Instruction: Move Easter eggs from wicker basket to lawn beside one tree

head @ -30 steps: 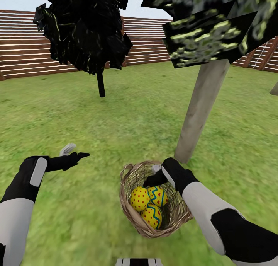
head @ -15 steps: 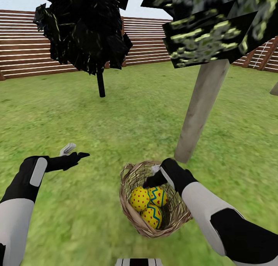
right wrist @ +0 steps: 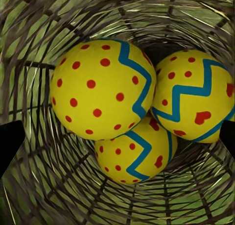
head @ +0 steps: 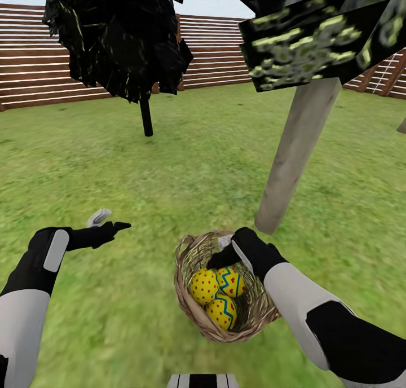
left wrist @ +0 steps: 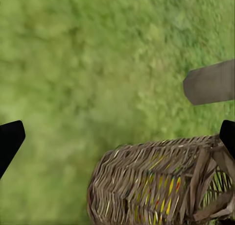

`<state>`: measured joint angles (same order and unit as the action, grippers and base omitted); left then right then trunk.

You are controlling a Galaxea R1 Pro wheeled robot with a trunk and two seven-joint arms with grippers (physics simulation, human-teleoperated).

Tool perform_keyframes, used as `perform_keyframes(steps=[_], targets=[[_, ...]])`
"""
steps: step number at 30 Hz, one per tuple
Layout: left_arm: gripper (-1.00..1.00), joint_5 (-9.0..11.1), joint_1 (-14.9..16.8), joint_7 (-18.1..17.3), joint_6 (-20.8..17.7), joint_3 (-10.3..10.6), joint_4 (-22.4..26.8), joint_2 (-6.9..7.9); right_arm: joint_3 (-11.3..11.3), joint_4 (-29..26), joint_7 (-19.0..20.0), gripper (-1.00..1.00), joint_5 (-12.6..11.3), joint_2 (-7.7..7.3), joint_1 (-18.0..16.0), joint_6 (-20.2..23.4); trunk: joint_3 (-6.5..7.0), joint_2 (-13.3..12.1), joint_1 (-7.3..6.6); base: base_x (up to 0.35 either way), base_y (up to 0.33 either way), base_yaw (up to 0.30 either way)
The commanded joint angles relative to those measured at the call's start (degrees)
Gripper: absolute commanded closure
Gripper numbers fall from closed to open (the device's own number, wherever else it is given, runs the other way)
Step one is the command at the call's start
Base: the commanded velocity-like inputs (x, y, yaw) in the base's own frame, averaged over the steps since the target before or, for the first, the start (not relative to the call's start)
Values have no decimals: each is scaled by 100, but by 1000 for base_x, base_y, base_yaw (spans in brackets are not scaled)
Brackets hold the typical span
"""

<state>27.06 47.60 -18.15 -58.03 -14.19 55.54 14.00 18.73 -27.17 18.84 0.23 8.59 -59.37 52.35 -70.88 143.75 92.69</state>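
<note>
Head view looks down on the lawn [head: 141, 168], where the wicker basket [head: 194, 314] sits on the grass just in front of the robot, near the foot of the tree [head: 296, 151] with the pale leaning trunk. All three Easter eggs [head: 217, 295] lie inside the basket, packed together and touching one another. The right end effector [head: 220, 252] is over the basket's far rim, pointing down into the opening above the eggs; from this angle I cannot tell how its fingers stand. The right wrist view looks straight into the basket: the three eggs [right wrist: 142, 112] rest against each other on the woven wall [right wrist: 39, 186], and dark fingertips [right wrist: 10, 144] show at both edges of the picture, wide apart, so this end effector is spread with nothing between its fingers.

The left end effector [head: 110, 221] hangs over bare grass well to the left of the basket, its fingers parted and empty. In the left wrist view the basket [left wrist: 147, 181] appears side-on, with yellow showing through the weave and the trunk's base [left wrist: 210, 83] beyond it.

A thin black-trunked tree [head: 146, 114] stands farther off, before the slatted wooden fence [head: 34, 66].
</note>
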Motion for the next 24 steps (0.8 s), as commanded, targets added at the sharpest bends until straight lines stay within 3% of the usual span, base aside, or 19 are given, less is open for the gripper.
perform_keyframes(steps=[1,7,14,19,21,24], targets=[[-100,-51,4,-57,-24,-13,9,-2,21,-21,14,-100,5,-1,-26,14,-27,3,2,0,0,0],[-100,-51,4,-56,-24,-12,27,-3,17,-53,388,-100,3,-8,-203,-5,-138,10,14,0,0,0],[-100,-51,4,-57,-24,-12,35,-3,-70,-72,459,-100,-1,-15,-223,-69,-226,15,25,0,0,0],[-100,-51,4,-57,-24,-13,35,-3,-326,-150,461,-100,-5,-22,-224,-340,-271,18,30,0,0,0],[-100,-51,4,-57,-24,-13,36,-3,-554,-162,451,-100,4,-25,-224,-376,-315,21,35,0,0,0],[-100,-51,4,-57,-24,-13,35,-3,-626,-165,453,-100,5,-27,-224,-386,-315,21,35,0,0,0]])
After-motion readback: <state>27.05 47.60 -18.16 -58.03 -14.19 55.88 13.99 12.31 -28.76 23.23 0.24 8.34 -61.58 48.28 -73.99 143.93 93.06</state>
